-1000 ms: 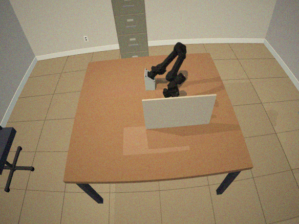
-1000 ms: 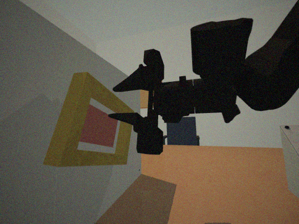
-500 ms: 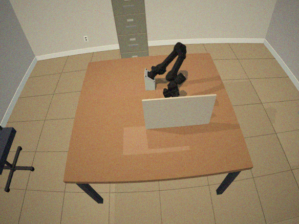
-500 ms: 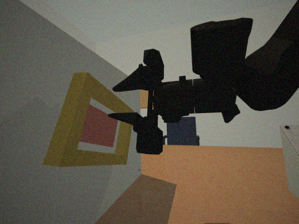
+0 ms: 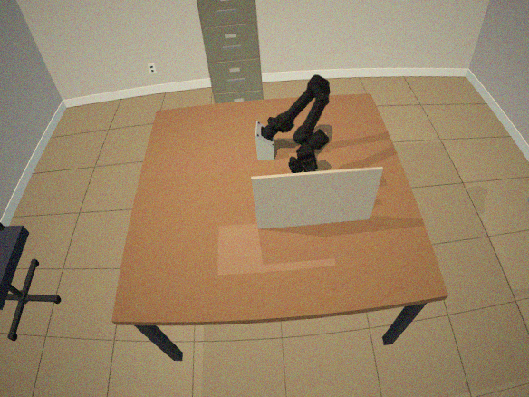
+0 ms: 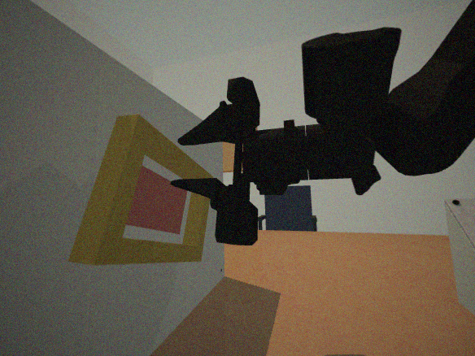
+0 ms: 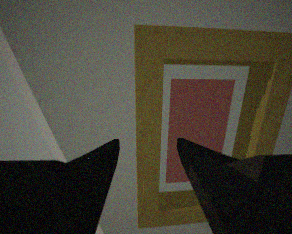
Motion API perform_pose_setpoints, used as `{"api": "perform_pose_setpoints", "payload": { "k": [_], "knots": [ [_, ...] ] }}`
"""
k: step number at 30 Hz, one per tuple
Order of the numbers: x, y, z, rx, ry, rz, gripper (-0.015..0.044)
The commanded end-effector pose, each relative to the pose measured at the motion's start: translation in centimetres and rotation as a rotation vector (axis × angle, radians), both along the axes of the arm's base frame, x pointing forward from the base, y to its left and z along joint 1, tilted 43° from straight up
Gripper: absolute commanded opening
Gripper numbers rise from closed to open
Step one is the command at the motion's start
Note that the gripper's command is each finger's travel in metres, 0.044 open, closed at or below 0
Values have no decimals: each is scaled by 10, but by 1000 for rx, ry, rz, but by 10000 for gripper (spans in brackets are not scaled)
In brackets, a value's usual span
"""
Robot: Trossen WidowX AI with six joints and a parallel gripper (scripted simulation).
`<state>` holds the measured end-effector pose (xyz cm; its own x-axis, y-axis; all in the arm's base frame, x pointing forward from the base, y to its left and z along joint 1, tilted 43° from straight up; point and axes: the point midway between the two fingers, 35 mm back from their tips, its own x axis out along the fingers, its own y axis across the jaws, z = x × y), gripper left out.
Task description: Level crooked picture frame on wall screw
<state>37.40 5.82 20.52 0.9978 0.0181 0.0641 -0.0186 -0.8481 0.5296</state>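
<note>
Exterior view, left to right: the wall panel point(image 5: 317, 199) point(image 6: 41, 219) point(image 7: 85, 75) carries the yellow picture frame point(image 6: 152, 201) point(image 7: 200, 125). The claw point(image 5: 302, 169) point(image 6: 175, 162) point(image 7: 148, 143) is released, its fingers parted and facing the panel (the wrist view places one fingertip in front of the frame). The black arm point(image 5: 319, 88) point(image 6: 423, 106) extends rightward. A white bracket point(image 5: 265, 149) point(image 6: 465, 260) stands at far right.

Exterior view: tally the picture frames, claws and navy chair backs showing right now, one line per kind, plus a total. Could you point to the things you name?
Picture frame point(image 6: 110, 195) point(image 7: 148, 125): 1
Claw point(image 5: 294, 165) point(image 6: 175, 162) point(image 7: 148, 143): 1
Navy chair back point(image 6: 288, 209): 1
Total: 3
</note>
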Motion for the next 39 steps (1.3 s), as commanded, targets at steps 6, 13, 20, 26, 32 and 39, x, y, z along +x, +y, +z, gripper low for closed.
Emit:
{"api": "perform_pose_setpoints", "payload": {
  "k": [6, 13, 20, 26, 32, 39],
  "knots": [
    [1, 1, 3, 4, -5, 3, 260],
    [1, 1, 3, 4, -5, 3, 260],
    [1, 1, 3, 4, -5, 3, 260],
    [1, 1, 3, 4, -5, 3, 260],
    [1, 1, 3, 4, -5, 3, 103],
    [1, 1, 3, 4, -5, 3, 36]
  ]
}}
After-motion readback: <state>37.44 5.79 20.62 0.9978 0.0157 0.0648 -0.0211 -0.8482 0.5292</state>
